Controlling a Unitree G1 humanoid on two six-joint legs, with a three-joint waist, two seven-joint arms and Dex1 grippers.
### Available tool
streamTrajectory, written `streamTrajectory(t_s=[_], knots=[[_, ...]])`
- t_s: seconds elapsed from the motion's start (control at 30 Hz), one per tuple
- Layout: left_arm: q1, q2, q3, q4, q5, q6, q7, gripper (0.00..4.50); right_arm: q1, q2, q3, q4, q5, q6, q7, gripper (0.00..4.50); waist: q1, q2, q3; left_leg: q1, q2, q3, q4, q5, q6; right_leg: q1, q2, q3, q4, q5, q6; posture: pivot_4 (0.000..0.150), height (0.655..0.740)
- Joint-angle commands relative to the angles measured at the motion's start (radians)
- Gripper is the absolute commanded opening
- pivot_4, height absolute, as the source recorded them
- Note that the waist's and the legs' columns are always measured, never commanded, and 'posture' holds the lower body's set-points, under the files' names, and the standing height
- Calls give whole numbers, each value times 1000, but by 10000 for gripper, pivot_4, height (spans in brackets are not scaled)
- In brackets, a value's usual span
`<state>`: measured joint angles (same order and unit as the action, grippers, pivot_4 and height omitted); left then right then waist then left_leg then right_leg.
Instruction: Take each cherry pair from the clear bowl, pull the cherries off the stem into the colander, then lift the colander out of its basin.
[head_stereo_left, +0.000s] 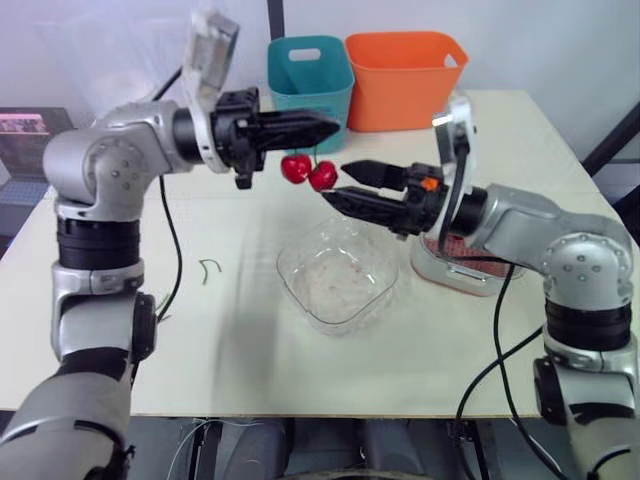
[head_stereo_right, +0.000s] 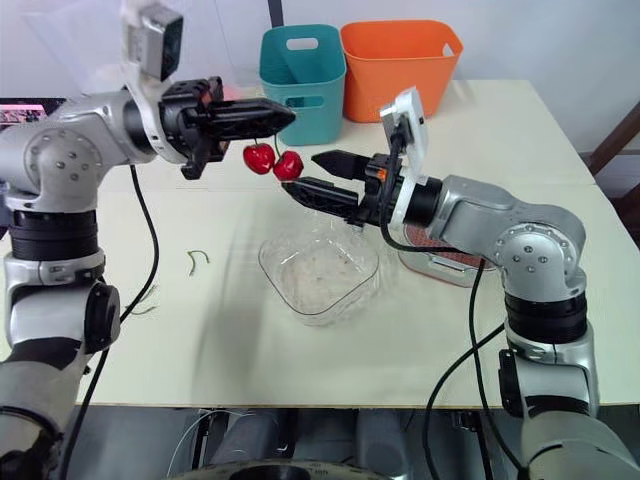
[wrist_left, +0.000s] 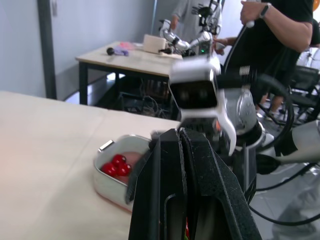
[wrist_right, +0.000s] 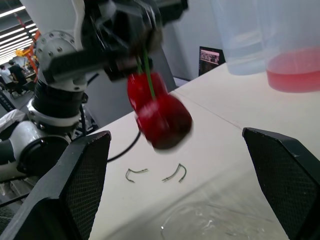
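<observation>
My left gripper (head_stereo_left: 325, 128) is shut on the green stem of a cherry pair (head_stereo_left: 308, 172), which hangs in the air above the far edge of the clear bowl (head_stereo_left: 284, 268). The bowl looks empty. My right gripper (head_stereo_left: 340, 184) is open, its tips level with the cherries and just to their right, not touching them. In the right wrist view the cherries (wrist_right: 159, 107) hang between the spread fingers (wrist_right: 75, 185). The colander with red cherries, in its white basin (head_stereo_left: 470, 282), stands right of the bowl, partly hidden under my right arm. The left wrist view shows the colander's cherries (wrist_left: 116, 165).
A teal bin (head_stereo_left: 310, 75) and an orange bin (head_stereo_left: 405, 75) stand at the table's far edge. Bare green stems (head_stereo_left: 208, 268) lie on the table left of the bowl. People (wrist_left: 280, 30) stand beyond another table in the left wrist view.
</observation>
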<state>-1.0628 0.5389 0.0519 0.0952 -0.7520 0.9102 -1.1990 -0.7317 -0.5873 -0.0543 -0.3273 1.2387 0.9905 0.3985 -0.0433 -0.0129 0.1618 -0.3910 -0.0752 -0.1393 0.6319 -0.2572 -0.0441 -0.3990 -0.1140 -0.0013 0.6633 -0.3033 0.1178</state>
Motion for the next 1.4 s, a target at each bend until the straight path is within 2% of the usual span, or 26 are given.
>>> streamTrajectory(t_s=[0.03, 0.4, 0.5, 0.53, 0.6, 0.7, 1.4], knots=[[-10, -1, 3, -31, -11, -21, -6, 0, -34, 20, -15, -9, 7, 5, -2, 44665, -1, 0, 0, 0, 0, 0, 0, 0, 0, 0, 0, 0, 0, 0, 0, 1500, 7394], [-11, -5, 7, -50, -46, -5, -8, 0, -49, 55, 1, -2, -30, 26, 34, 44665, -2, 0, 0, 0, 0, 0, 0, 0, 0, -1, 1, 0, 0, 0, 0, 1500, 7394], [-13, -2, 13, -53, -51, -2, -2, 0, -48, 56, 4, 1, -48, 26, 46, 37912, -2, 0, 0, 0, 0, 0, 0, 0, 0, -1, 1, 0, 0, 0, 0, 1500, 7394], [-13, -1, 14, -53, -52, -2, -1, 0, -48, 57, 4, 2, -54, 26, 50, 34121, -2, 0, 0, 0, 0, 0, 0, 0, 0, -1, 1, 0, 0, 0, 0, 1500, 7394], [-13, 2, 15, -52, -53, -2, 0, 0, -48, 59, 4, 6, -65, 26, 59, 23090, -2, 0, 0, 0, 0, 0, 0, 0, 0, -1, 1, 0, 0, 0, 0, 1500, 7394], [-16, 10, 16, -47, -53, -7, 0, 0, -46, 57, 4, 9, -77, 28, 73, 9483, -2, 0, 0, 0, 0, 0, 0, 0, 0, -1, 1, 0, 0, 0, 0, 1500, 7394], [-57, 22, 49, 12, -57, -22, 8, 0, 77, -34, 50, -51, -226, 8, 255, 9483, -3, 0, 0, 0, 0, 1, 0, 0, 0, -1, 1, 0, 0, 0, 0, 1500, 7394]])
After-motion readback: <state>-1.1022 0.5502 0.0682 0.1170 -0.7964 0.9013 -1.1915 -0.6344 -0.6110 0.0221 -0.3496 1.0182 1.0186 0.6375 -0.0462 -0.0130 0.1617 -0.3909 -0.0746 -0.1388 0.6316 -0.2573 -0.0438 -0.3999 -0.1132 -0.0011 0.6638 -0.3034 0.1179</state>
